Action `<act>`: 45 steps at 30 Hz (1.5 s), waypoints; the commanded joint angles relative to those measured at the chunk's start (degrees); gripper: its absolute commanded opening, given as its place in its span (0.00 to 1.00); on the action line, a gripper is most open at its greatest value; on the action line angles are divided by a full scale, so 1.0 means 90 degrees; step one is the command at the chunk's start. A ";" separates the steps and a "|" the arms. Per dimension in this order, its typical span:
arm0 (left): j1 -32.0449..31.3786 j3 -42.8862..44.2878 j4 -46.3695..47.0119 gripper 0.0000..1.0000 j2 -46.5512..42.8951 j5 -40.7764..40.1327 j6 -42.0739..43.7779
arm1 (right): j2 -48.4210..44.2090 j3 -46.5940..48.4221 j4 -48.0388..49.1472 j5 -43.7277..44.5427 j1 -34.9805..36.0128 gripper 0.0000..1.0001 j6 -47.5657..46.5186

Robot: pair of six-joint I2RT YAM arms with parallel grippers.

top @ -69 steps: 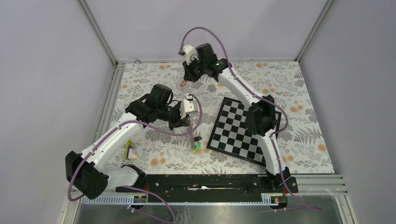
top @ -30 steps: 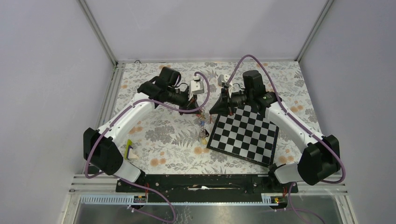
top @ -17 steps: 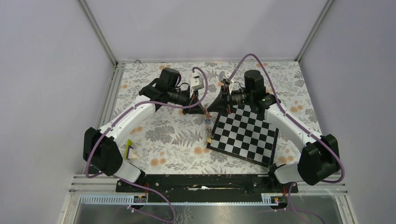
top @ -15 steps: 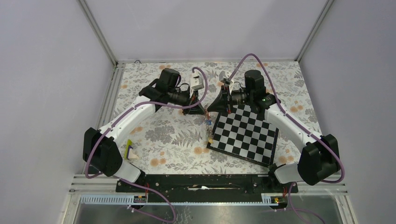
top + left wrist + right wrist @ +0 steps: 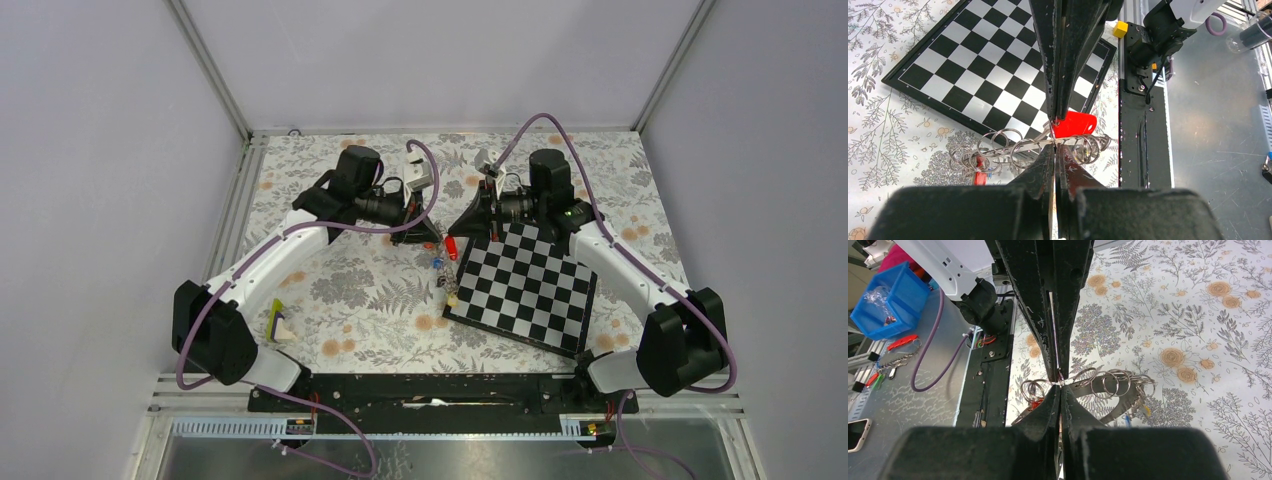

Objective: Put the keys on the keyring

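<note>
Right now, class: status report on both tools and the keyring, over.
Left tool shut on keyring. Right tool shut on red key, meeting at the ring. Chessboard alongside, not in the way.

Soft, even light is filling the enclosure, throwing only faint shadows on the desk (image 5: 350, 300). In both wrist views the nearest fingers (image 5: 1040, 205) are blurring into darkness.

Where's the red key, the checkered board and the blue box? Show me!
red key (image 5: 1075, 124), left wrist view, middle of its red plastic head.
chessboard (image 5: 525, 285), top view, a square near its centre.
blue box (image 5: 915, 295), right wrist view, its right-hand wall.
</note>
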 commanded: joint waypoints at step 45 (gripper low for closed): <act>-0.0310 0.0113 -0.1584 0.00 -0.0736 -0.1575 0.5572 | -0.0261 0.0295 -0.1510 0.0363 -0.0310 0.00 -0.1347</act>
